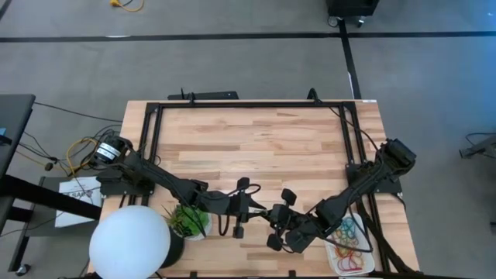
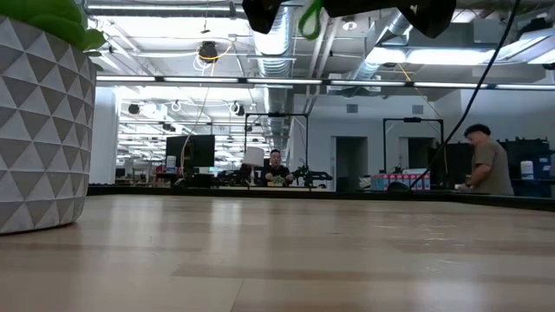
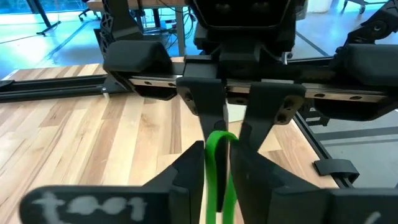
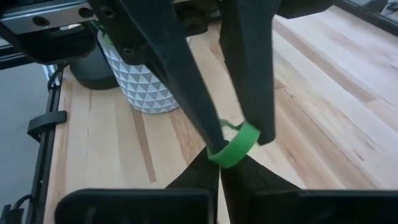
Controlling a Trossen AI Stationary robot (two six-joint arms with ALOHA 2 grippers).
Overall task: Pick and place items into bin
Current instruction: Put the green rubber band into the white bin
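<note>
Left tool (image 1: 260,211) and right tool (image 1: 277,219) meet tip to tip above the front centre of the counter (image 1: 256,132), clear of its surface. You will see one green band (image 3: 219,163) caught between them. In the left wrist view, the band hangs between the left tool's own two fingers (image 3: 180,180), which stand narrow on either side of it, while the right tool's fingers come down onto it from above. In the right wrist view, the same band (image 4: 235,145) sits pinched where the two sets of fingertips converge. Which tool carries the load cannot be told.

You will find the bin (image 1: 350,246) at the front right corner of the counter, beside the right arm, with red, yellow and green bands (image 1: 349,236) lying inside it. A potted plant (image 1: 187,221) and a white ball lamp (image 1: 129,240) stand at the front left.
</note>
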